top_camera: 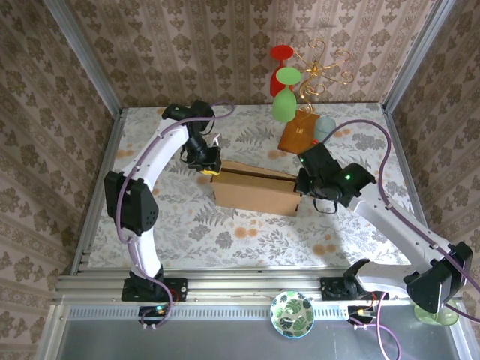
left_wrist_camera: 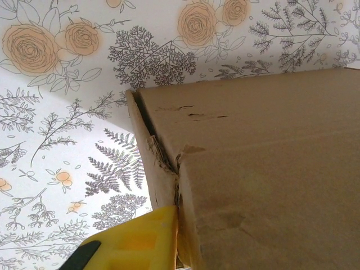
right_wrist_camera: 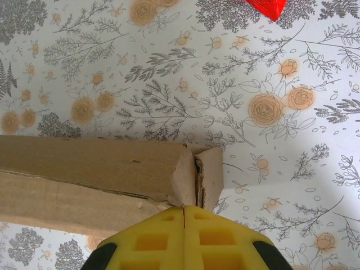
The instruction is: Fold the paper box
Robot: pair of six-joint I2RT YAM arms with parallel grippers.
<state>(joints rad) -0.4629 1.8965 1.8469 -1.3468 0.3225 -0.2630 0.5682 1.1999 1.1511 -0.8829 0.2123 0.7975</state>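
Bare table [top_camera: 225, 234] fronts the paper box [top_camera: 255, 195]; packet [top_camera: 298, 135] crowds behind.

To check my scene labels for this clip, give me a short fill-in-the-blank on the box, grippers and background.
1. In the top view, the left gripper is at the paper box's ___ end.
2. The right gripper, at the box's other end, is ___, not open.
3. The glasses beside the gold rack are green and ___.
Missing words: left; shut; red.
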